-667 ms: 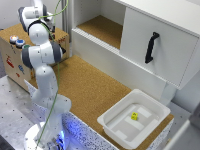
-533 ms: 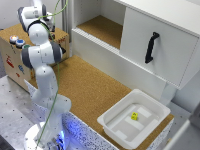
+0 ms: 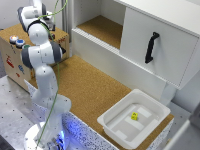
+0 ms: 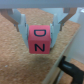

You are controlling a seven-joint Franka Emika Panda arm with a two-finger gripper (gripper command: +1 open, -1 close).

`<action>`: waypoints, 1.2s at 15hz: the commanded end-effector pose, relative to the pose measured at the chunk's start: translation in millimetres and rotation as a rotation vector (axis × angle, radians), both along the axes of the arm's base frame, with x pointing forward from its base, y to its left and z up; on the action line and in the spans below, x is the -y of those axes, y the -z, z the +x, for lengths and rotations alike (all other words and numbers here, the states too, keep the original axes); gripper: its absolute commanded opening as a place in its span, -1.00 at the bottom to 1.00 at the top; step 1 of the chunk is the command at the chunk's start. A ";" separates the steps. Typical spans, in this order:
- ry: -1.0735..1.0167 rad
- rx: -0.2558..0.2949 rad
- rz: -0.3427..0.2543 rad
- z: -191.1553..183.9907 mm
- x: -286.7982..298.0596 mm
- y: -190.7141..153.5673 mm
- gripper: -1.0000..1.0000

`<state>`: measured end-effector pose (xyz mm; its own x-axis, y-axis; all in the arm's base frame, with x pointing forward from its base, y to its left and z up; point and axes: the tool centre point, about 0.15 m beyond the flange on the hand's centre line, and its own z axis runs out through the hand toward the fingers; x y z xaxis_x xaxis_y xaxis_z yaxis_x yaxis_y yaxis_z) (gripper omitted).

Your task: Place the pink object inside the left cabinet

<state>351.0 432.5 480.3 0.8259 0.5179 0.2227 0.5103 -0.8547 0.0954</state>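
Note:
In the wrist view my gripper point(image 4: 40, 37) is shut on the pink object point(image 4: 40, 39), a pink cube with dark letters on its faces, held above a cork-brown surface point(image 4: 15, 62). One finger point(image 4: 22, 26) shows on each side of the cube. In the exterior view the arm's wrist point(image 3: 37, 12) is high at the left, over the wooden box; the cube and fingertips do not show there. The left cabinet point(image 3: 102, 27), doorless with white walls and a cork floor, lies to the exterior view's right of the wrist.
The closed compartment has a white door with a black handle point(image 3: 151, 47). A white tray point(image 3: 112, 122) at the front right holds a tiny yellow piece point(image 3: 134, 116). A wooden box point(image 3: 15, 55) with small items stands at the left. A dark object point(image 4: 70, 67) shows in the wrist view.

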 end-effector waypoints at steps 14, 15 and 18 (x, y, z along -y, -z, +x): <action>0.448 0.145 0.181 203.9 234.1 -6.1 -1.00; 0.480 0.152 0.197 217.9 235.2 -6.1 -1.00; 0.482 0.181 0.216 263.1 210.6 -16.1 -1.00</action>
<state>542.6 213.4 500.9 0.9031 0.0438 0.4272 0.0440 -0.9990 0.0093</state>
